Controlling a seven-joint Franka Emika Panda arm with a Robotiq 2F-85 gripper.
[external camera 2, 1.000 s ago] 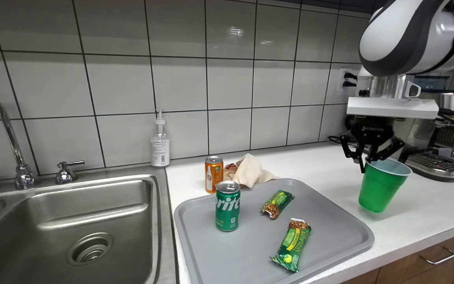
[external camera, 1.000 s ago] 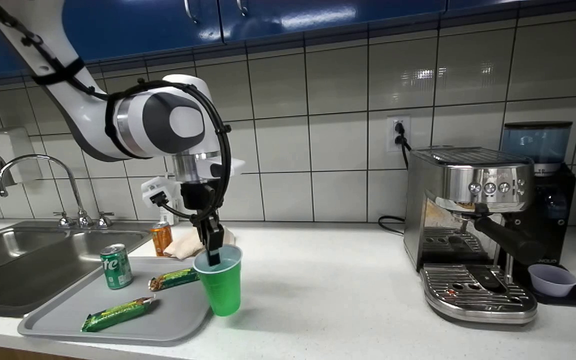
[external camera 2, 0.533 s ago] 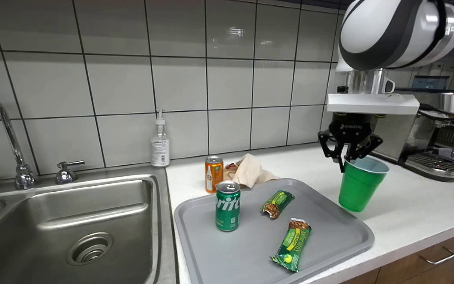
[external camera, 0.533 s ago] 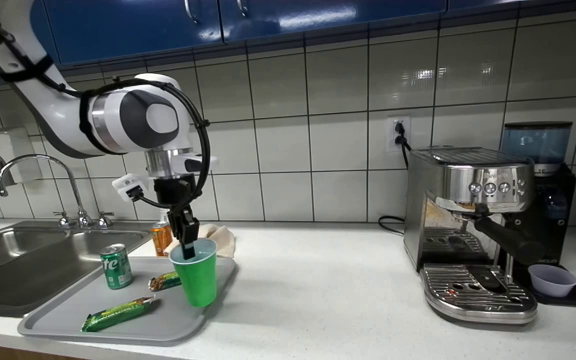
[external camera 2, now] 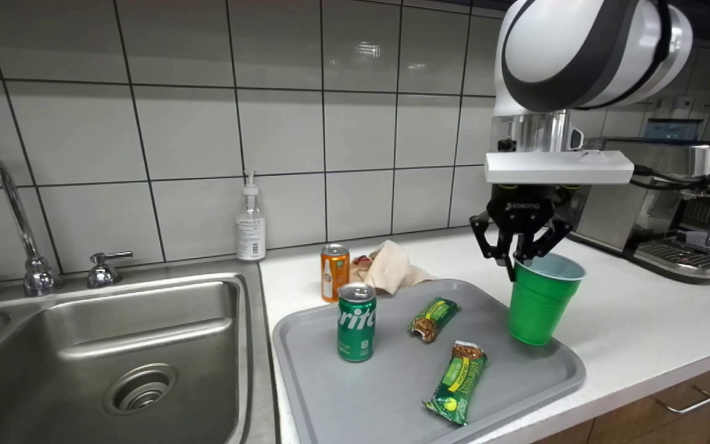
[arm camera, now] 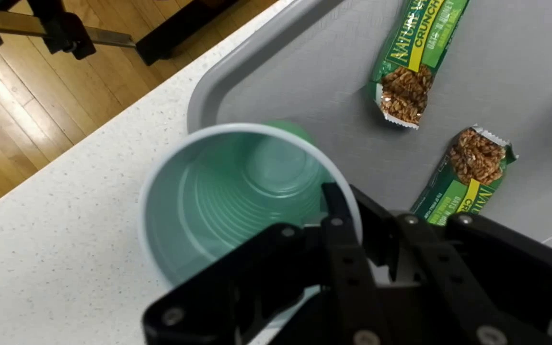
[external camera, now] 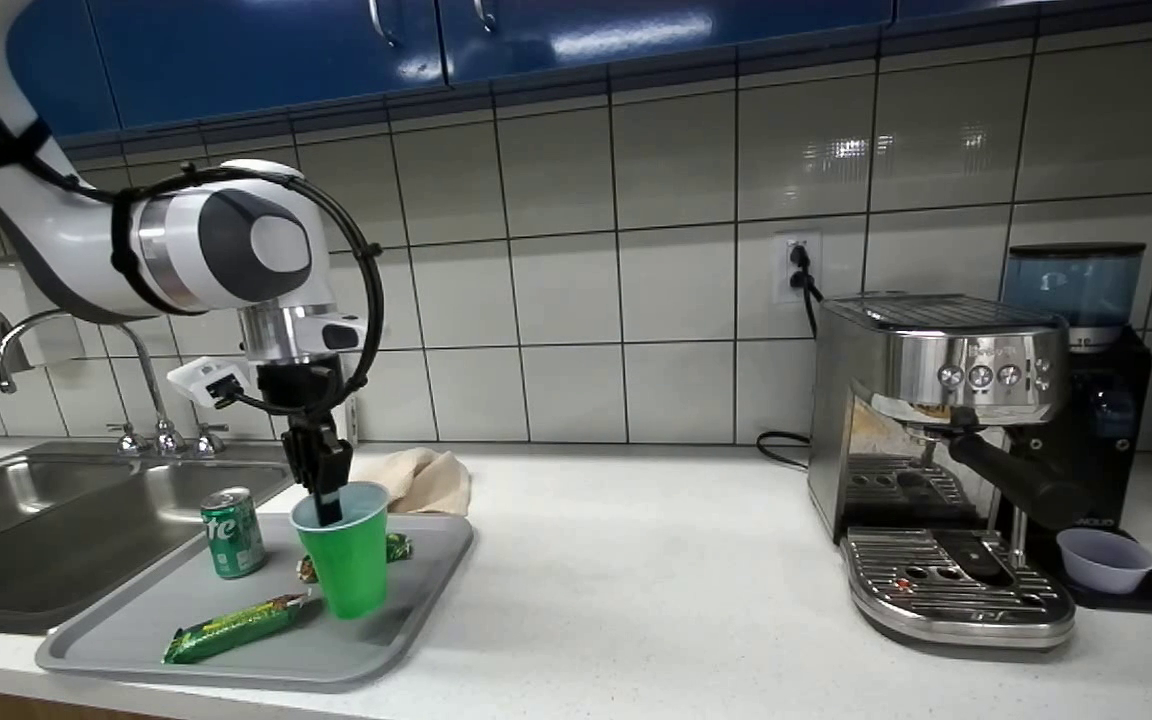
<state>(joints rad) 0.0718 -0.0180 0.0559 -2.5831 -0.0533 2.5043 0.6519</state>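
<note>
In an exterior view, the plastic cup [external camera 2: 543, 308] has its rim between the fingers [external camera 2: 509, 266]; left and below, the tray [external camera 2: 386, 388] bears Sprite can [external camera 2: 357, 324] and two Nature Valley bars [external camera 2: 457, 383]; right and behind stands the espresso machine [external camera 2: 620, 208].

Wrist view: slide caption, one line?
Robotiq gripper pinching one side of a green plastic cup, with two Nature Valley granola bars on the gray tray.
</note>
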